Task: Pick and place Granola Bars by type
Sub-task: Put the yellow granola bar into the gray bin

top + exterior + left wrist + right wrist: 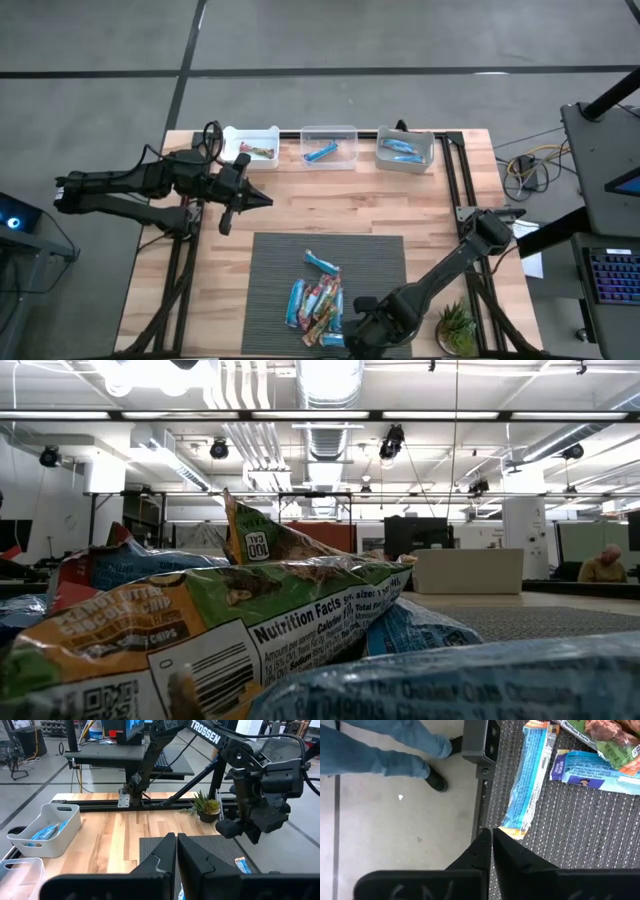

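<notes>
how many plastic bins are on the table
3, in a row along the table's far edge: a white plastic bin on the left holding a multicoloured bar, a clear plastic bin in the middle and a light grey plastic bin on the right, both holding blue bars.

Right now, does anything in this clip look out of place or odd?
Nothing damaged or spilled. The unsorted granola bars lie heaped and overlapping on the grey mat. One blue bar sits at the mat's near edge, by the shut right gripper. A person's legs stand close beside the table there.
</notes>
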Robot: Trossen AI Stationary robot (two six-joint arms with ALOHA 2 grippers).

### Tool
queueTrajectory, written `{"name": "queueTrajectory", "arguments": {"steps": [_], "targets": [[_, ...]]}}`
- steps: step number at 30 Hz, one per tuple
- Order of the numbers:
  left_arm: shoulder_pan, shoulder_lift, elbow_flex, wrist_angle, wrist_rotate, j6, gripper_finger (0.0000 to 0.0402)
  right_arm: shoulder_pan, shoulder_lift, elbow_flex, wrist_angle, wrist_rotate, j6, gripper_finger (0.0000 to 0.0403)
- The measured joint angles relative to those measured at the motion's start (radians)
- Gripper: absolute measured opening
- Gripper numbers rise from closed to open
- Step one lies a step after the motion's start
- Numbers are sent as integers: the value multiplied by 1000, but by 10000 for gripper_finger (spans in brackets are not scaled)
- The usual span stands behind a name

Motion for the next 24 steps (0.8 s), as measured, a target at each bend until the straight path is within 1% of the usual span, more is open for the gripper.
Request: {"name": "queueTrajectory", "arguments": {"steps": [2,4,7,12,15,19,24], "targets": [[0,0,0,0,0,0,0,0,1,0,10,0,-10,19],[0,0,0,-1,0,0,0,0,1,0,11,0,-16,39],[0,0,0,-2,0,0,0,0,-1,0,11,25,-9,81],[0,0,0,-3,0,-1,0,0,1,0,11,111,17,157],[0,0,0,-3,0,-2,0,0,11,0,13,138,30,190],[0,0,0,-3,0,-2,0,0,27,0,15,138,27,214],[0,0,0,-3,-1,-1,0,-1,42,0,31,140,35,225]]}}
